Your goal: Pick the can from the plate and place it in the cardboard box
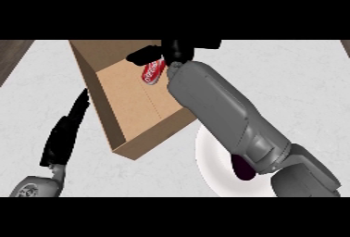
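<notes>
The right hand point(159, 54) holds the can point(153, 71) over the box point(130, 97), fingers curled round it, apparently. Lower it nearer the box floor before letting go, clear of the walls. The left hand point(65, 134) rests open on the surface point(294, 78); plate point(209, 171) partly under the right arm.

You are looking steeply down at a pale tabletop point(301, 83) with a faint marbled grey mottling across its surface. It fills most of the view, running from the left side to the right. At the upper left corner you can see a dark brown strip point(12, 53) with a wood-like grain, cutting diagonally along the edge of the tabletop. A small sliver of the same dark brown point(346, 46) shows at the upper right corner. Soft grey shadows lie on the pale surface near the middle.
</notes>
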